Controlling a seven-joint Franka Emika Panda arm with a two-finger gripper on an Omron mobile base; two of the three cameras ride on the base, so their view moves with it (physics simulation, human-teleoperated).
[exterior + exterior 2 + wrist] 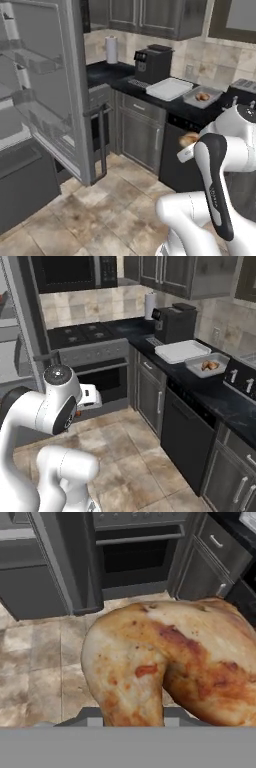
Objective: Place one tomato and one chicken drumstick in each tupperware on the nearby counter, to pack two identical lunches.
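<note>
Item: your two-finger gripper [186, 145] clamped on golden-brown roasted chicken drumstick [175, 662], below the glossy black counter [175, 106].

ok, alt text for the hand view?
A golden-brown chicken drumstick held in the gripper looms large in the foreground. Behind it lie tan floor tiles, the dark oven front and grey cabinet drawers.
</note>
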